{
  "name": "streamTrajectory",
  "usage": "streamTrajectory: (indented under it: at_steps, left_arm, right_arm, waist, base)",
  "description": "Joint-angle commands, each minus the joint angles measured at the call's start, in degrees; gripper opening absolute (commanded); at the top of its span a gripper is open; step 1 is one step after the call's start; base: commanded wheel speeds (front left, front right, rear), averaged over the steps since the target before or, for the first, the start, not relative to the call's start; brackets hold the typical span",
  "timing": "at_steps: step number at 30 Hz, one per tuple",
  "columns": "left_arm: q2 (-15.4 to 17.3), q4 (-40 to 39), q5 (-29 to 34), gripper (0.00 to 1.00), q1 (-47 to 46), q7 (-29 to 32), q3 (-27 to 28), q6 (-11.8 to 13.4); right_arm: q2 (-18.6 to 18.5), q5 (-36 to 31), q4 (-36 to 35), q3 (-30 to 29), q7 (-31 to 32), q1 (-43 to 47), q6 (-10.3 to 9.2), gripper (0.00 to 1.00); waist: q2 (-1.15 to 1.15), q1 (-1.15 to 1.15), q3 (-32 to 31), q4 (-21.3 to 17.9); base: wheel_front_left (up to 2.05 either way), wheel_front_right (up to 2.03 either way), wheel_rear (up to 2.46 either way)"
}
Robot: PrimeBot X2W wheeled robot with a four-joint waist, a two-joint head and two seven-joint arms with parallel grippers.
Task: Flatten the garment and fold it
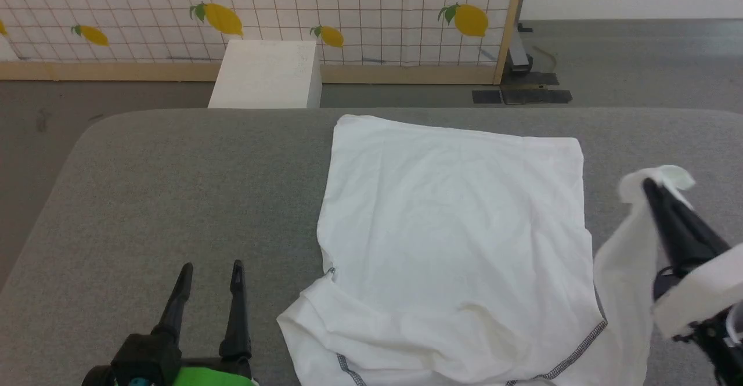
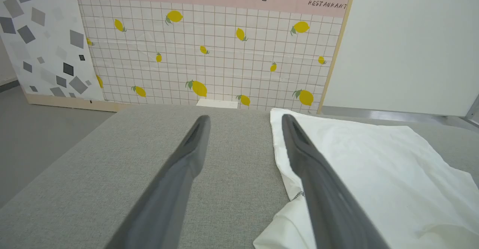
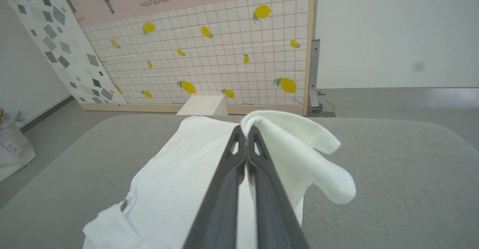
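Though partly cut off below, garment (image 1: 453,229) in clenched right pincer (image 1: 647,184) (left pincer (image 1: 211,266) agape, empty).

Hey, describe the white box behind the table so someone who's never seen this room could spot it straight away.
Find the lemon-print wall panel beyond the grey table. The box stands on the floor in front of its wooden base, just past the table's far edge. Unlike the soft white shirt spread on the table, it is rigid and square-cornered.
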Motion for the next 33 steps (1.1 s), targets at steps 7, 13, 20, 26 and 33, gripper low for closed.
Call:
streamTrajectory:
  at_steps: [7,13,20,26,33]
  left_arm:
    - [-0.01,0.14,-0.52,1.0,-0.18,-0.23,0.17,0.22]
    - [-0.15,0.72,-0.32,1.0,-0.94,-0.36,-0.24,0.09]
    - [-0.53,1.23,0.4,1.0,-2.53,-0.28,-1.32,-0.11]
    - [-0.93,2.13,0.65,1.0,-3.64,-0.3,-2.04,-0.3]
    - [-0.88,3.0,1.67,1.0,-4.84,0.17,-3.12,-0.27]
  right_arm:
    - [0.29,0.0,4.07,13.93,-1.15,-3.96,-0.08,0.0]
    - [-0.14,-0.44,12.42,26.71,-4.06,-9.01,-0.08,0.0]
    - [1.09,-0.85,23.48,35.82,-7.92,-13.37,-0.08,0.0]
    - [2.1,-0.33,33.02,40.92,-10.83,-15.23,-0.08,0.0]
    - [3.06,-0.79,43.38,43.51,-14.56,-16.05,-0.08,0.0]
  waist:
    - [0.0,0.01,1.38,3.29]
    - [0.0,0.01,2.63,6.21]
    - [0.0,0.01,4.51,8.61]
    - [0.0,0.01,5.36,9.94]
    - [0.0,0.01,5.39,10.76]
  base:
    - [0.0,0.0,0.0]
    - [0.0,0.0,0.0]
    - [0.0,0.0,0.0]
    - [0.0,0.0,0.0]
    - [0.0,0.0,0.0]
